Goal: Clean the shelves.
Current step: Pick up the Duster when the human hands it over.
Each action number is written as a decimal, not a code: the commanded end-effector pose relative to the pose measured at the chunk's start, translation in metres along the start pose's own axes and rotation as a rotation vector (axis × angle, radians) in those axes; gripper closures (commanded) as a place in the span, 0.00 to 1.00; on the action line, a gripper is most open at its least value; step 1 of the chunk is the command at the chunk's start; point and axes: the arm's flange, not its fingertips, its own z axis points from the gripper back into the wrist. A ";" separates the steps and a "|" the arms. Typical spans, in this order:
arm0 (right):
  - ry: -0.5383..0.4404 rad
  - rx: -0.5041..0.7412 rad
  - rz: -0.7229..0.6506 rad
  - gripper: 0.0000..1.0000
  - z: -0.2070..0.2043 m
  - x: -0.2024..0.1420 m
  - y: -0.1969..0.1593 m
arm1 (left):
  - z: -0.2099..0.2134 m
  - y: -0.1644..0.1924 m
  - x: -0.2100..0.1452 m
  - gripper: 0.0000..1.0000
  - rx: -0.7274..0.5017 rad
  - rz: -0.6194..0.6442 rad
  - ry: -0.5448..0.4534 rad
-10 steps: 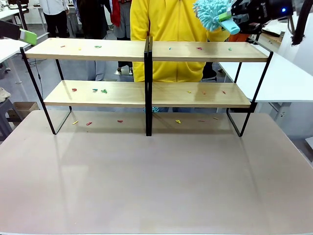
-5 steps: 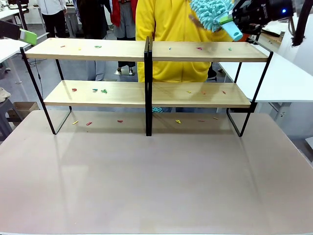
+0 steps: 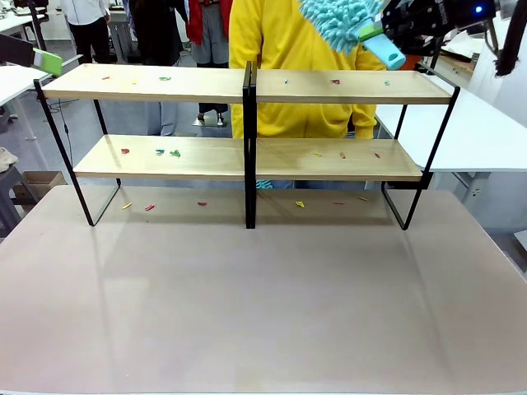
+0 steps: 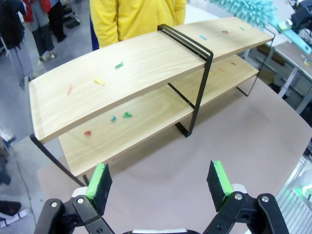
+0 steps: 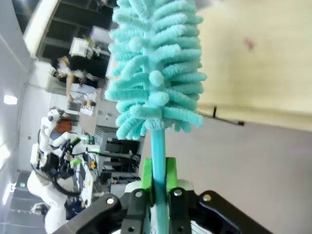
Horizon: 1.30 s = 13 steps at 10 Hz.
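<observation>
The right gripper clamps one turquoise duster above the four-board shelves, and the left gripper is spread wide, holding nothing.

We see a bright room, lit evenly from above. The shelves drop soft, pale shadows on the table, and the tabletop shines a little. The front view looks sharp. In the left wrist view the shelves bend like a bow. In the right wrist view the duster is sharp, the wood behind it is blurry, and lights glow at the left edge.
</observation>
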 end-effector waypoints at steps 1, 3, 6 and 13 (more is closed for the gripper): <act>0.036 -0.171 0.088 1.00 0.000 -0.054 0.021 | 0.000 0.001 0.000 0.00 0.001 -0.005 -0.001; 0.042 -0.222 0.151 1.00 0.028 -0.089 0.025 | 0.000 0.001 0.000 0.00 0.001 -0.005 -0.001; 0.038 -0.225 0.167 0.88 0.022 -0.092 0.027 | 0.000 0.001 0.000 0.00 0.001 -0.005 -0.001; 0.139 -0.317 0.037 0.88 -0.065 -0.038 0.073 | 0.000 0.001 0.000 0.00 0.001 -0.005 -0.001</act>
